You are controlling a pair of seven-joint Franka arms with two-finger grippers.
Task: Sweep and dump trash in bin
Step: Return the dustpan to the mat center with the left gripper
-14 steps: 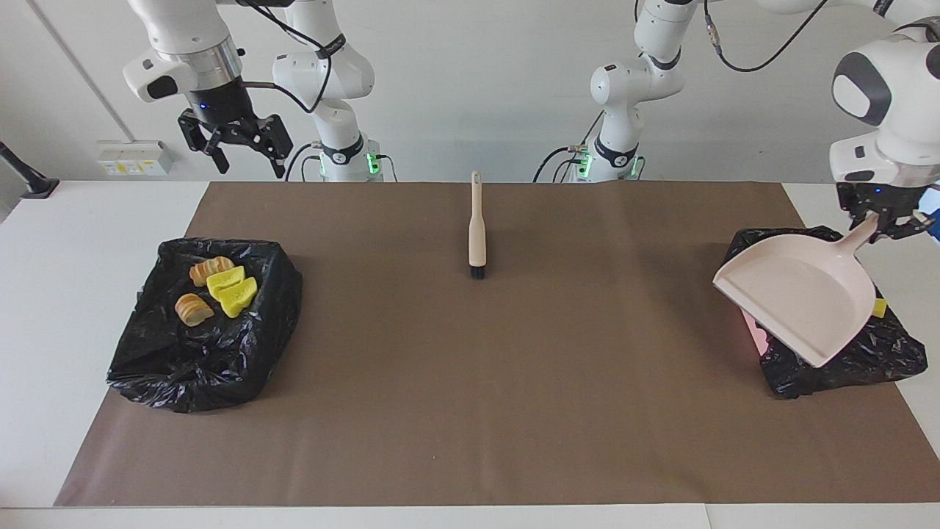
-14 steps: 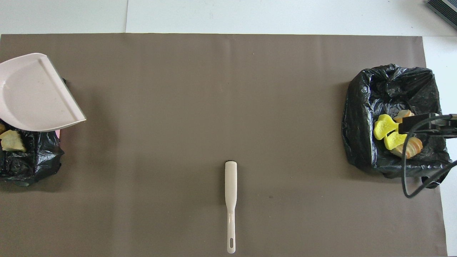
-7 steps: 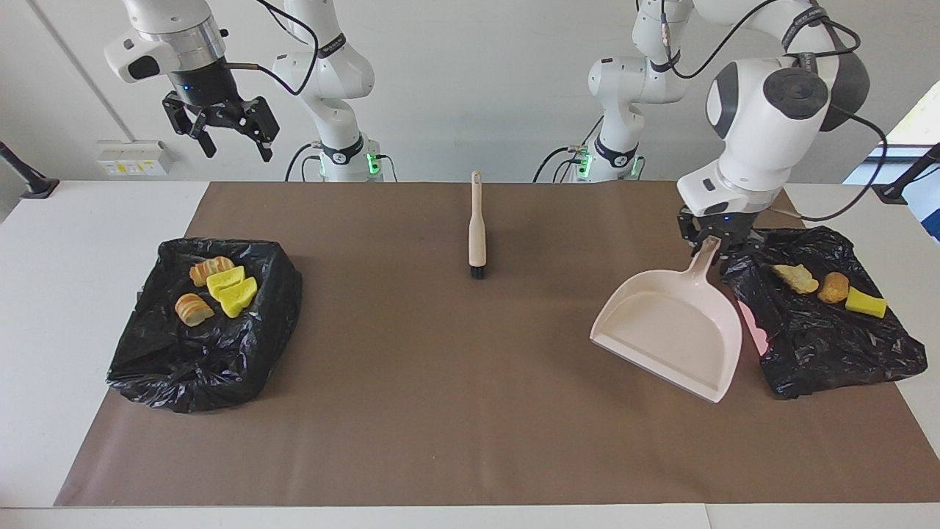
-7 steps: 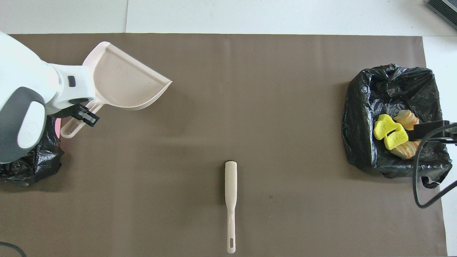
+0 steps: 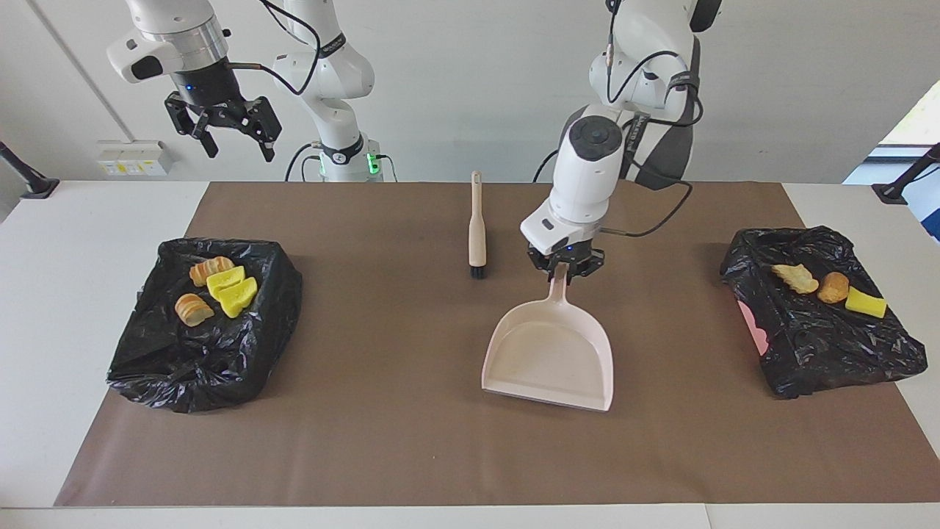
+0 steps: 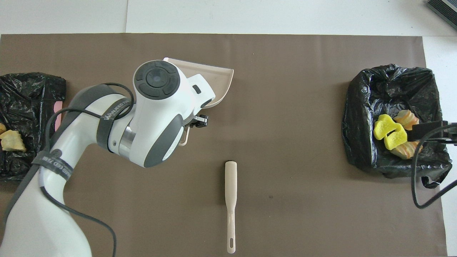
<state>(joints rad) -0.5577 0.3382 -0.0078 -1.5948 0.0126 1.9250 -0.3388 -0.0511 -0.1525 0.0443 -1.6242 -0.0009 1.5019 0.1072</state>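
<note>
Foam trash sat in two black bags: four chunks (image 5: pixel 217 289) in the bag (image 5: pixel 205 323) at nine o'clock, three chunks (image 5: pixel 828 288) in the bag (image 5: pixel 822 323) at three o'clock. They looked light and squishy, easy to pinch anywhere. Left gripper (image 5: pixel 565 269) clenched the pink dustpan (image 5: pixel 549 353) handle mid-table, beside the brush (image 5: pixel 476 228). Right gripper (image 5: pixel 229 136) waited, released, up high. I saw printed lettering on my left arm's straps.
</note>
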